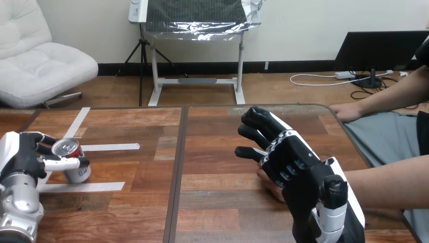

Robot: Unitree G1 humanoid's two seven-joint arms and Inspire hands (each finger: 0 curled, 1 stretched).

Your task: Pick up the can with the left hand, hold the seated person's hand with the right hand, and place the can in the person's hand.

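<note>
A red and silver can [76,169] stands upright near the table's left edge. My left hand [23,154] is beside it with its fingers [63,163] curled round the can's upper part. At the centre right, my right hand [298,169] lies palm-up over the person's hand [269,186], whose forearm [389,187] comes in from the right. My right hand's fingers [255,124] reach forward and stay fairly straight, not wrapped round the person's hand. Most of that hand is hidden under my hand.
The person's other hand [346,111] rests at the table's far right corner. White tape strips [109,147] lie on the wood near the can. A dark seam [177,167] runs down the table's middle.
</note>
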